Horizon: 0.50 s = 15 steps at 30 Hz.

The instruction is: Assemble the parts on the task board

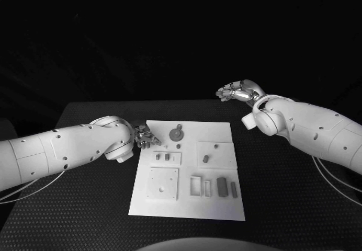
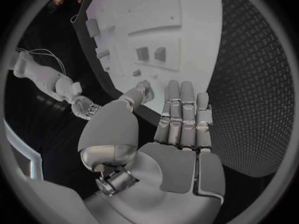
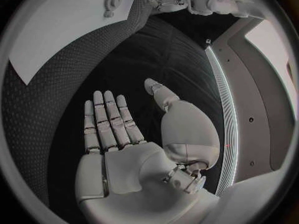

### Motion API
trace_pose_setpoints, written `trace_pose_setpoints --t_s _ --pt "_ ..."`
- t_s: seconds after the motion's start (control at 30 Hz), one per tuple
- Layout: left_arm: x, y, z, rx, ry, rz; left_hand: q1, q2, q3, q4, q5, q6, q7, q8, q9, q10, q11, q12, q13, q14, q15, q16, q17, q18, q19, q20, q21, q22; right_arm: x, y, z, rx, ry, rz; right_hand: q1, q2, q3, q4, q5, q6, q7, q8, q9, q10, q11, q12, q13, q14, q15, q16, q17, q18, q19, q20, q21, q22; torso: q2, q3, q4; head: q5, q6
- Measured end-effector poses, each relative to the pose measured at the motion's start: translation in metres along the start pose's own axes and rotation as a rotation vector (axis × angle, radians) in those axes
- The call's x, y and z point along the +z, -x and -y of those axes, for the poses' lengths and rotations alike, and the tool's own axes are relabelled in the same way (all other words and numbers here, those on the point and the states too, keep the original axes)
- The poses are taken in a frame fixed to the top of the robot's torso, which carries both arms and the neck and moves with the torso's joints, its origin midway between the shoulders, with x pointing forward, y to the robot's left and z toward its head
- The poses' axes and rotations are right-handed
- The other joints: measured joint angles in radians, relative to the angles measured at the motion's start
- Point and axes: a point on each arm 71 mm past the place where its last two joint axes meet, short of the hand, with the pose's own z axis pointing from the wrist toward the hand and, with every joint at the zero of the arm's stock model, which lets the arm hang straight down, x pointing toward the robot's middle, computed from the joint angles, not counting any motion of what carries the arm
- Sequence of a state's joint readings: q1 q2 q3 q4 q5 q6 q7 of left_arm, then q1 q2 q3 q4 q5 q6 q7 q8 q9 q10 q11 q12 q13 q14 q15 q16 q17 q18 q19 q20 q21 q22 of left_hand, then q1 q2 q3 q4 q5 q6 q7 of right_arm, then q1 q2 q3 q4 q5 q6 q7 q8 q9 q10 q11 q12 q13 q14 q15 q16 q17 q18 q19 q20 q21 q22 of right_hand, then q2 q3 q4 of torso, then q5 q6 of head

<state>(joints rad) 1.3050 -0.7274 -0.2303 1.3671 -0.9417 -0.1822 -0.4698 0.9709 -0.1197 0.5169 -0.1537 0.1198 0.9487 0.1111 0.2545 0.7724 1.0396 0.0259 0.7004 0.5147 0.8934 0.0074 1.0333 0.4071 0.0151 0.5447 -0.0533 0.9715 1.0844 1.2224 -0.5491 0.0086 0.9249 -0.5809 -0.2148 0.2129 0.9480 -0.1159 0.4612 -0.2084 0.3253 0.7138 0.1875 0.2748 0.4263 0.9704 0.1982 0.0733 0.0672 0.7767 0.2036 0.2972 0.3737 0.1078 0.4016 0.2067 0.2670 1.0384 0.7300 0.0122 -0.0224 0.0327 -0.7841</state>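
Both silver hands, left (image 1: 145,138) and right (image 1: 237,92), hanging open and empty; left risks nudging the flat white task board (image 1: 218,209), scattering small grey parts (image 1: 222,186).

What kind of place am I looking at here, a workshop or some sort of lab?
Probably a robotics test lab. A black table carries only a white task board with small parts and a gear. The left hand is at the board's edge; the right hand hangs empty, dark all round.

A white task board (image 1: 189,209) with grey parts (image 1: 222,186) lies on a black, dot-textured table (image 1: 286,198).
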Motion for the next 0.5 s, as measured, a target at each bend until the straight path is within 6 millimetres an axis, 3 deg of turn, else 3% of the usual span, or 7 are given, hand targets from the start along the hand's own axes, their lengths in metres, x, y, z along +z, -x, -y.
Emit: trace_pose_setpoints --t_s 0.07,0.2,0.37,0.5 --pt "0.0 -0.002 0.008 -0.028 -0.048 0.01 0.055 0.004 0.014 -0.053 0.0 -0.005 -0.001 -0.003 -0.013 -0.032 0.026 -0.055 -0.047 -0.009 0.017 -0.018 -0.015 0.0 -0.013 0.003 -0.016 -0.011 0.0 0.001 0.001 -0.001 -0.002 0.002 0.0 0.0 0.0 0.0 0.0 0.0 0.0 0.0 0.0 0.0 0.0 0.0 0.0 0.0 0.0 0.0 0.0 0.0 0.0 0.0 0.0 0.0 0.0 -0.0005 0.0 -0.001 0.002" --pt "0.001 -0.004 0.022 -0.055 -0.138 0.035 0.13 0.011 0.037 -0.113 0.0 -0.012 0.006 -0.01 -0.037 -0.042 0.044 -0.116 -0.107 0.007 0.018 -0.012 -0.02 0.0 -0.001 0.003 -0.015 -0.014 0.0 0.002 0.001 -0.002 -0.003 0.005 0.0 0.0 0.0 0.0 0.0 0.0 0.0 0.0 0.0 0.0 0.0 0.0 0.0 0.0 0.0 0.0 0.0 0.0 0.0 0.0 0.0 0.001 0.001 -0.0008 -0.0003 -0.001 0.006" --pt "0.003 -0.005 0.042 -0.001 -0.268 0.103 0.166 -0.014 0.041 -0.125 -0.007 -0.016 0.005 -0.018 -0.072 -0.031 0.055 -0.197 -0.175 0.039 -0.002 0.014 -0.017 0.0 0.032 0.0 0.003 -0.014 0.001 0.001 0.001 -0.001 -0.002 0.003 0.0 0.0 0.0 0.0 0.0 0.0 0.0 0.0 0.0 0.0 0.0 0.0 0.0 0.0 0.0 0.0 0.0 0.0 0.0 0.0 0.0 0.001 0.001 -0.0008 -0.0005 -0.004 0.009" --pt "0.004 -0.007 0.06 0.091 -0.368 0.153 0.193 -0.019 0.038 -0.128 0.038 -0.016 0.005 -0.018 -0.093 0.006 0.052 -0.269 -0.225 0.072 -0.021 0.03 -0.015 0.0 0.052 -0.004 0.02 -0.014 0.001 -0.001 0.0 0.0 0.0 0.001 0.0 0.0 0.0 0.0 0.0 0.0 0.0 0.0 0.0 0.0 0.0 0.0 0.0 0.0 0.0 0.0 -0.001 0.0 0.0 0.0 0.0 0.001 0.001 -0.0007 -0.0008 -0.005 0.012"
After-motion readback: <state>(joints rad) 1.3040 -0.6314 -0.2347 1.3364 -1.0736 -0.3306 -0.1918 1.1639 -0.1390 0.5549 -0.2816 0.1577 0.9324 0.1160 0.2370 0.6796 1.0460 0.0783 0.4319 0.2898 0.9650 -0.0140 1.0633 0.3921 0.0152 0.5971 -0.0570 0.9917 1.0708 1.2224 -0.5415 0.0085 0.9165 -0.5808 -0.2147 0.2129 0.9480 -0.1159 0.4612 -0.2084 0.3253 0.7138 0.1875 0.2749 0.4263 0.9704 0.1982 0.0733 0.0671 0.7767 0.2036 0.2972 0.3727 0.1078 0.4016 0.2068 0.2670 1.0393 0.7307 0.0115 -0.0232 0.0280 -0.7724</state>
